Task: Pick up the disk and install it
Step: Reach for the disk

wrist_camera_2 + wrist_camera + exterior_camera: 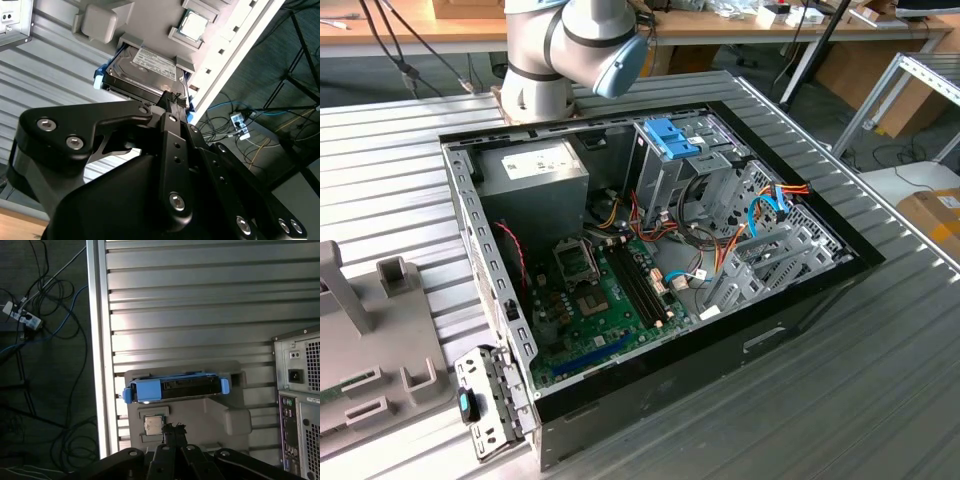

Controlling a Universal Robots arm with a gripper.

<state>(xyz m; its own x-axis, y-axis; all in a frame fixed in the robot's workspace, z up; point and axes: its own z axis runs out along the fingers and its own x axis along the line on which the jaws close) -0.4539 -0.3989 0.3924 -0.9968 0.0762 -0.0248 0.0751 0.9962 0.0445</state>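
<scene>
In the exterior view, an open computer case (650, 250) lies on its side on a ribbed metal bench (400, 150), its circuit board and wiring exposed and a blue drive cage (672, 138) standing toward its far side. The arm (570, 45) rises from the bench just behind the case, and a grey moulded holder (360, 330) sits at the exterior view's left, apart from the case. In the first wrist view, the disk (172, 388) stands on its long edge in a slot of the holder (235, 420), with its thin blue-bracketed edge facing the camera. Its long axis runs along the bench's ridges and square to the nearby bench edge. A square chip (154, 425) lies flat in a pocket just beside it, and the back panel of the case (300, 405) stands well apart. The claw (174, 428) hovers above the holder near the chip, clear of the disk, with its tips pressed together on nothing. In the second wrist view, the disk (145, 67) shows its broad labelled face, with blue bracket at both short ends. The chip (194, 25) lies beyond it, and the closed claw (172, 98) hangs close above the disk's edge without touching it.
</scene>
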